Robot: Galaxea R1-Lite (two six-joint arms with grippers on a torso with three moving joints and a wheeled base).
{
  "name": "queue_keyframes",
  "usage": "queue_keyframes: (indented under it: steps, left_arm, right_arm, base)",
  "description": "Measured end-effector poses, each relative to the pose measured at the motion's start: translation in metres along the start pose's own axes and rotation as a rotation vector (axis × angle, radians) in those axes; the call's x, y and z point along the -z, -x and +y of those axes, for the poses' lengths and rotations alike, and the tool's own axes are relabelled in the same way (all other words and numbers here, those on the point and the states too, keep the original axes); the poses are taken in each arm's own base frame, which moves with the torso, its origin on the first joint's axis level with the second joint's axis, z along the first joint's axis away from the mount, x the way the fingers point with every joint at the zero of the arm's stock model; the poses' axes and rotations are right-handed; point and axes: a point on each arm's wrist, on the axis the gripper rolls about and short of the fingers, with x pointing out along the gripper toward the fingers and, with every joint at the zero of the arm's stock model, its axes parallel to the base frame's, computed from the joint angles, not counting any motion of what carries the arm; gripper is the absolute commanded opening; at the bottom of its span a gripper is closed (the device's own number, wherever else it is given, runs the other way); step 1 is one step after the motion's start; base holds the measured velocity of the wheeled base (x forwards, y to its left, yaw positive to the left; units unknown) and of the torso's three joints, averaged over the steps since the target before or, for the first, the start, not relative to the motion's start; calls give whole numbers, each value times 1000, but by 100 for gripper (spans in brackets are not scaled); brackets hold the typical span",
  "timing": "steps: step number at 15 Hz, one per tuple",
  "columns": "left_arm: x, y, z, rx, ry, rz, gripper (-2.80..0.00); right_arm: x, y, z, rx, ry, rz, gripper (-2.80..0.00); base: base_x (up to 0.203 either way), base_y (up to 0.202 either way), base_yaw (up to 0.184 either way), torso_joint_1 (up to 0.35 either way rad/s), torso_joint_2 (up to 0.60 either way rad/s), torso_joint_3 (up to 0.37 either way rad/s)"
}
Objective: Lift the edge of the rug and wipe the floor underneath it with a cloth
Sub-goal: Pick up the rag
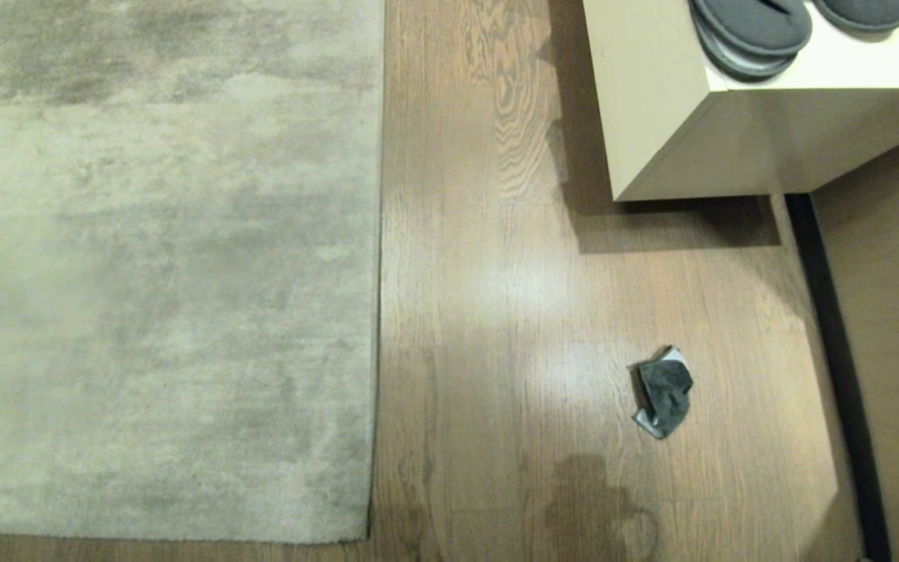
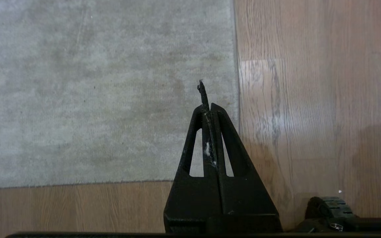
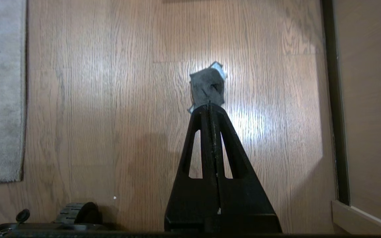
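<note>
A pale grey-beige rug lies flat on the left, its straight edge running down to a near corner. Light brown wood floor lies to the right of it. A small dark grey-green cloth sits crumpled on the floor, well right of the rug. Neither arm shows in the head view. My left gripper is shut and empty, held high over the rug's corner. My right gripper is shut and empty, high above the floor, with the cloth lying beyond its tips.
A cream cabinet stands at the back right with grey slippers on top. A dark strip runs along a brown wall panel on the right. A wheel of my base shows low in the left wrist view.
</note>
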Motion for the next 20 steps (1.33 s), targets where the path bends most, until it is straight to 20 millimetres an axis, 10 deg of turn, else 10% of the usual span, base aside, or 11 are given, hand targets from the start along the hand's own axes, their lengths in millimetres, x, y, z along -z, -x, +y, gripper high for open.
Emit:
queue_keyframes:
  steps: [20]
  left_arm:
    - [0, 0, 0, 0, 2, 0, -280]
  right_arm:
    - [0, 0, 0, 1, 0, 0, -280]
  base:
    - [0, 0, 0, 2, 3, -199]
